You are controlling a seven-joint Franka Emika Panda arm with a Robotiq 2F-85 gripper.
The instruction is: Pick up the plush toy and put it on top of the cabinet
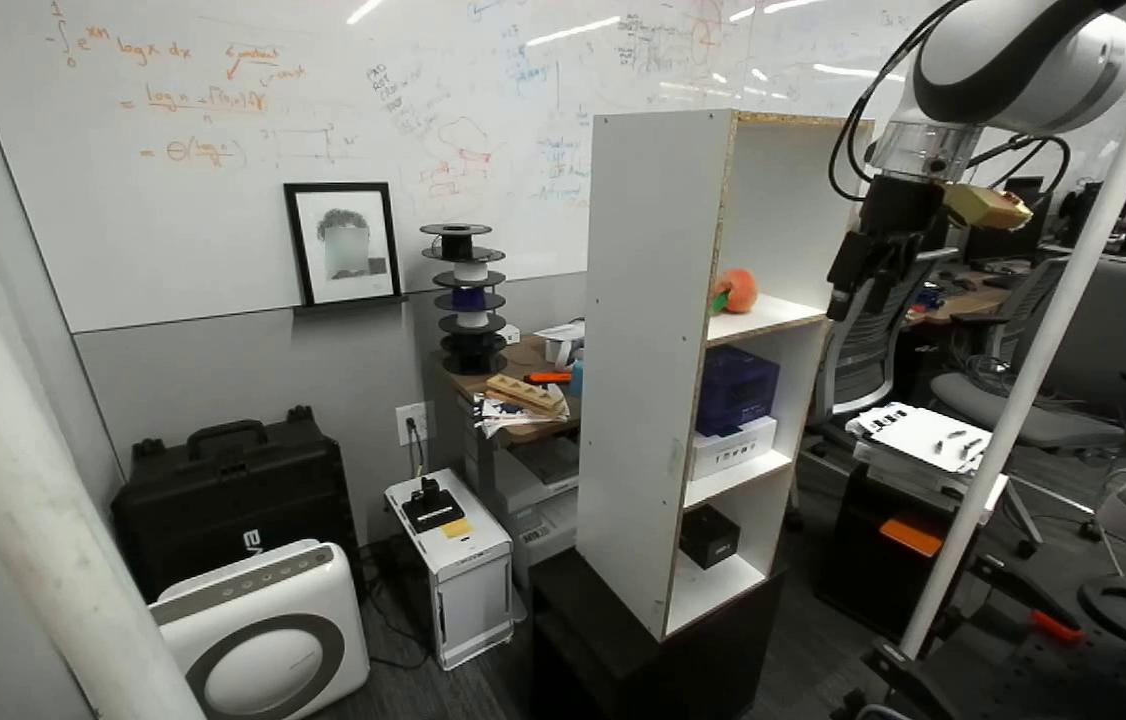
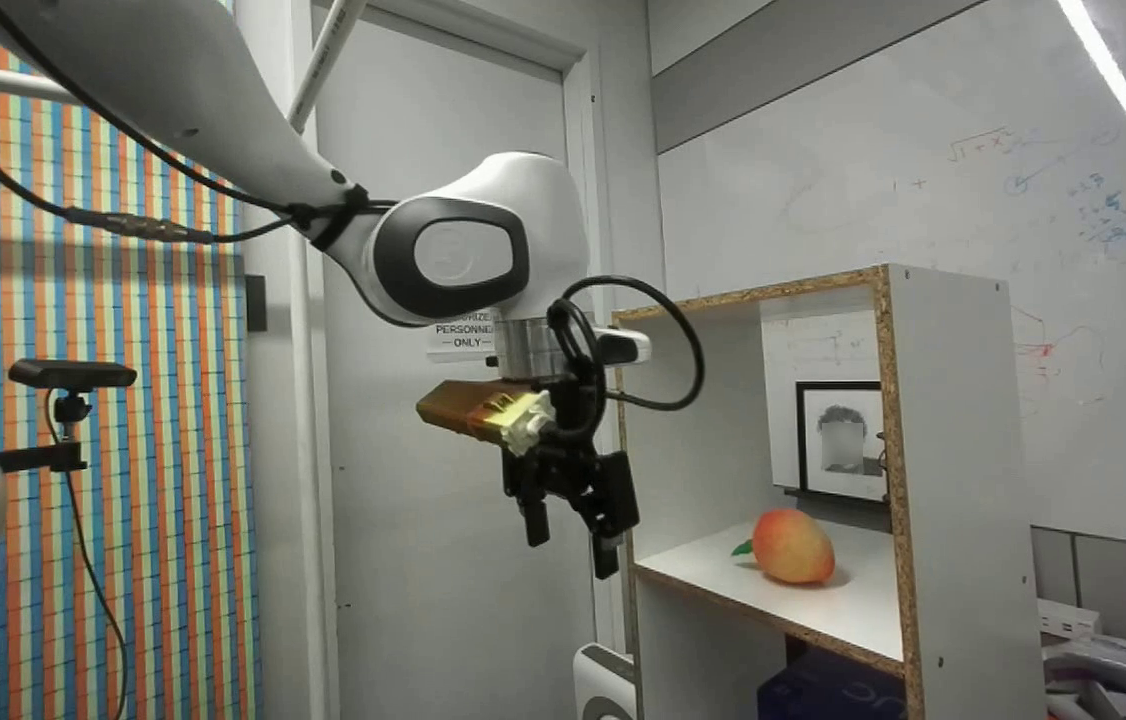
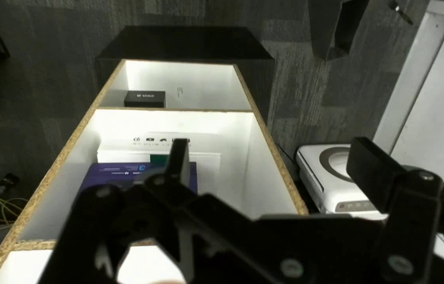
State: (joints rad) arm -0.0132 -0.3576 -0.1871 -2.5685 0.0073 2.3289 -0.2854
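Looks past the widely parted gripper (image 3: 271, 154) into the white cabinet (image 3: 237, 138); shows a purple box (image 3: 115, 177) atop a white box (image 3: 139, 150), a black box (image 3: 144, 99) in the next compartment (image 3: 206, 90).

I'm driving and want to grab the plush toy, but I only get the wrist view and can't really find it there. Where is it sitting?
Observer: In an exterior view, the plush toy sits on the floor of the top compartment of the cabinet.

Operator: Oh, up there! Is my tool in there with it yet?

Observer: No. In both exterior views the tool hangs outside that compartment, apart from the toy.
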